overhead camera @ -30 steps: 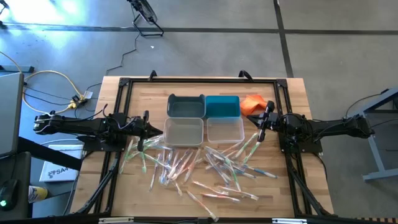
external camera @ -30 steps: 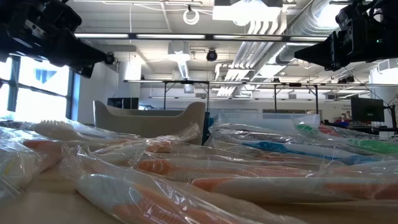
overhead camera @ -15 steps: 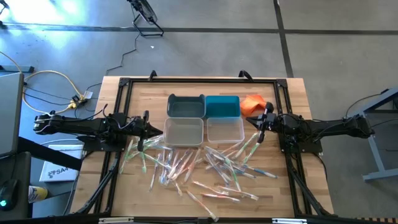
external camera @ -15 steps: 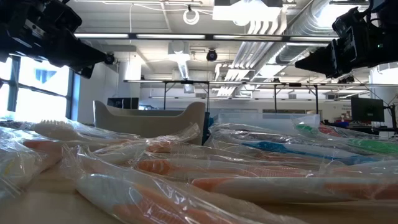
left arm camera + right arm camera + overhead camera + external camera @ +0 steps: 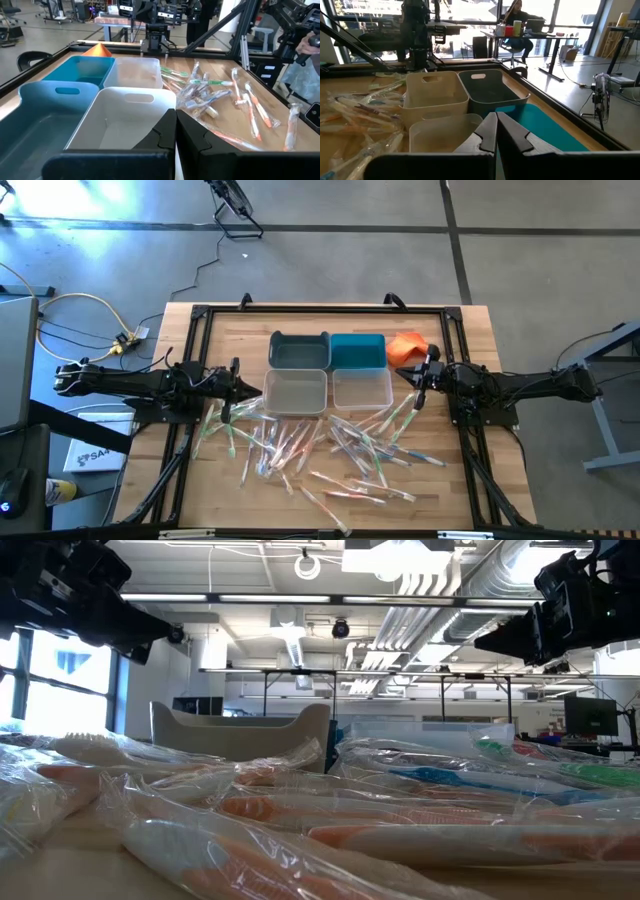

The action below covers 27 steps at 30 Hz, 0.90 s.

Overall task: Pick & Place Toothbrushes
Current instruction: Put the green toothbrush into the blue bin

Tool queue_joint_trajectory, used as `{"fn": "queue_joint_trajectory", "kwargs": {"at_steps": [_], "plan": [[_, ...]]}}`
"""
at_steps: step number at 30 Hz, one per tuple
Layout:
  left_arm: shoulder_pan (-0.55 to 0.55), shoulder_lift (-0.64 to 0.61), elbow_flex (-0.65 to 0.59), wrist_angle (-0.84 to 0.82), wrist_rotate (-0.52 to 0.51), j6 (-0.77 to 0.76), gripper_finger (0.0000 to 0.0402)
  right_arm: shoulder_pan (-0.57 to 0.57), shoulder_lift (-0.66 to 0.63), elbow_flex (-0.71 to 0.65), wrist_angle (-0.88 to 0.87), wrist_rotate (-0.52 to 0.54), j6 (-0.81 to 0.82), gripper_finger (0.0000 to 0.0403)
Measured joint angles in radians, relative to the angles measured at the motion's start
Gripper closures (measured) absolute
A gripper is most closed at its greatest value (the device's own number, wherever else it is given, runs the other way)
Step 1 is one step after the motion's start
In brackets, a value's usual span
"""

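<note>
Left pincer: closed, empty, beside the bins.
Right pincer: closed, empty, on the bins' other side.
Toothbrushes: heaped between and below both pincers, none in bins.
Risk: slippery overlapping wrappers, likely double pick or slip.
Bench: wood, black frame.
Room: open workshop, cables on floor.
</note>
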Motion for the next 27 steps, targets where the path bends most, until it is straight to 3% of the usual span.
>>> {"fn": "queue_joint_trajectory", "kwargs": {"at_steps": [15, 27], "plan": [[0.000, 0.000, 0.000, 0.018, -0.207, -0.057, 0.0402, 0.000, 0.001, 0.000, 0.000, -0.003, 0.000, 0.0400], [0.000, 0.000, 0.000, 0.019, -0.496, -0.103, 0.0402, 0.000, 0.001, 0.000, 0.000, 0.027, 0.000, 0.0400]]}}
